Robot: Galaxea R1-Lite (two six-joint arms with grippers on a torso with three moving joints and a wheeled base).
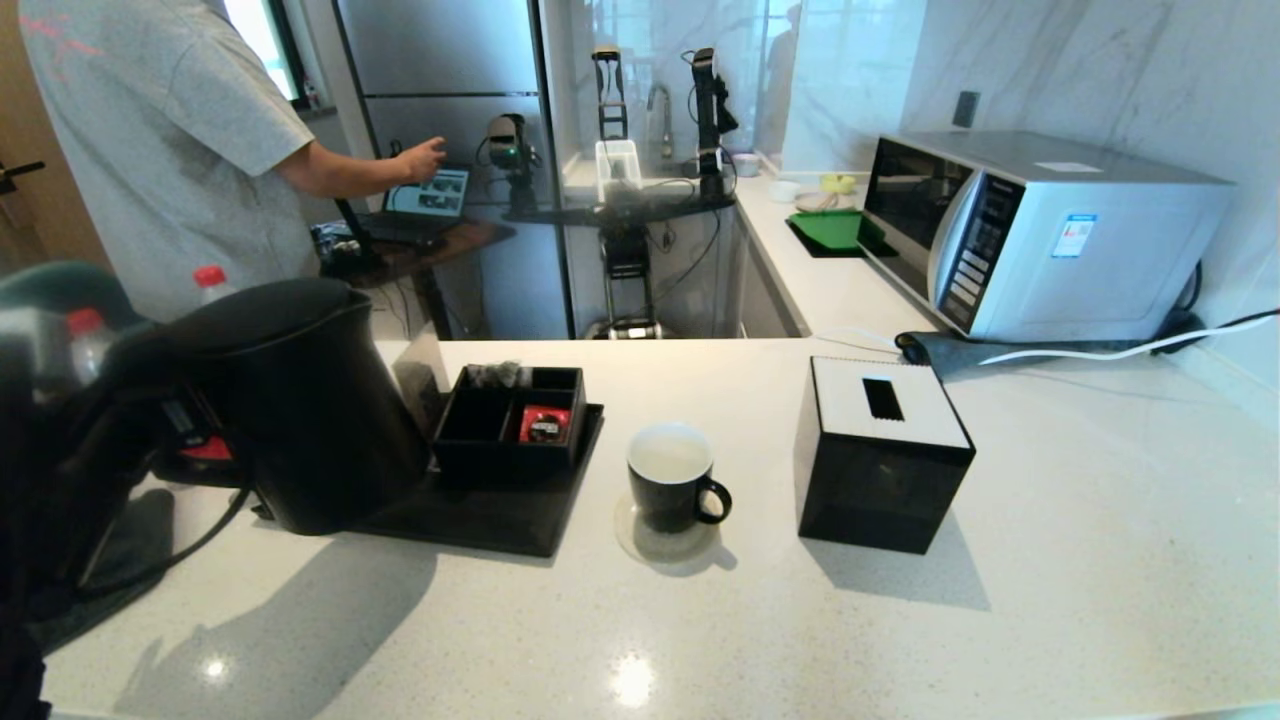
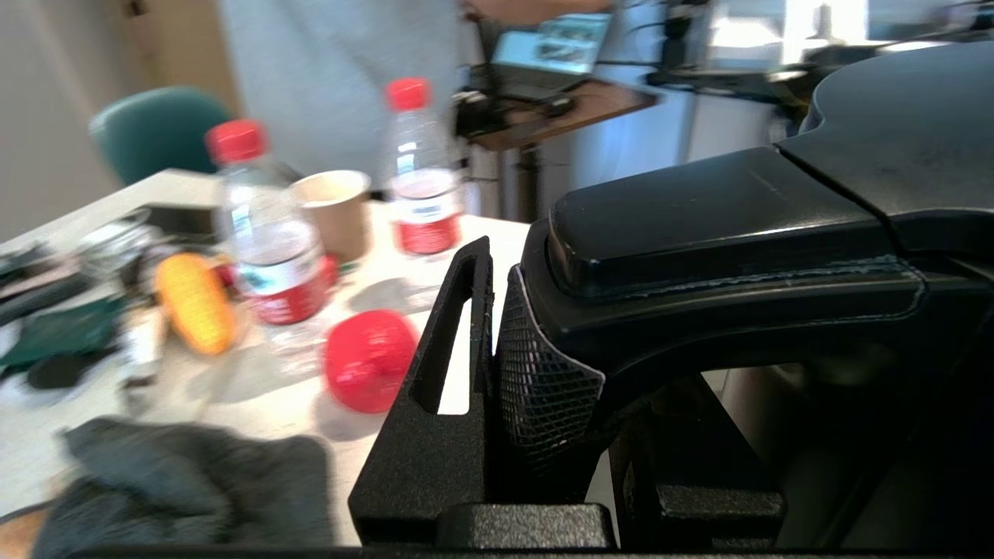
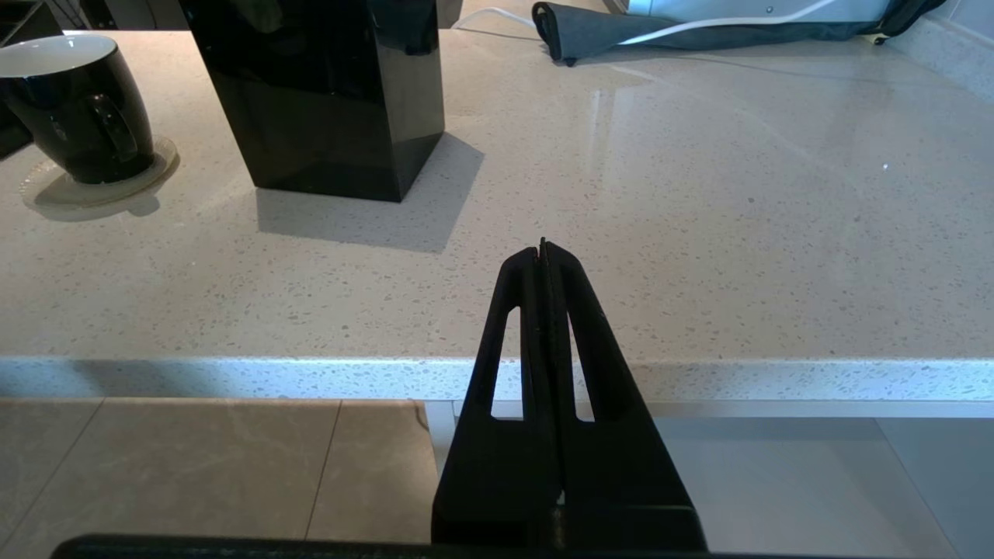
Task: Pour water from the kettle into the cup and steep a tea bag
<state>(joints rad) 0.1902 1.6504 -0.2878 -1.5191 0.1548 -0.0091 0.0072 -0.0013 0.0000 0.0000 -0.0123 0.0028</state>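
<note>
The tall black kettle (image 1: 300,400) is held up off the counter, over the left part of the black tray. My left gripper (image 2: 575,326) is shut on its loop handle (image 2: 722,225), one mesh pad (image 2: 543,380) pressed to the handle's side. The black cup (image 1: 672,478) with a white inside sits on a round coaster mid-counter, its ear handle to the right; I cannot tell if it holds water. Grey-green tea bags (image 1: 500,374) lie in the organiser's back compartment. My right gripper (image 3: 542,244) is shut and empty, off the counter's front edge, right of the cup (image 3: 74,109).
A black organiser (image 1: 510,425) on a tray holds a red sachet (image 1: 545,425). A black tissue box (image 1: 880,450) stands right of the cup, a microwave (image 1: 1040,235) at the back right. Red-capped bottles (image 2: 272,233), a paper cup (image 2: 334,210) and a grey cloth (image 2: 194,481) lie beyond the kettle.
</note>
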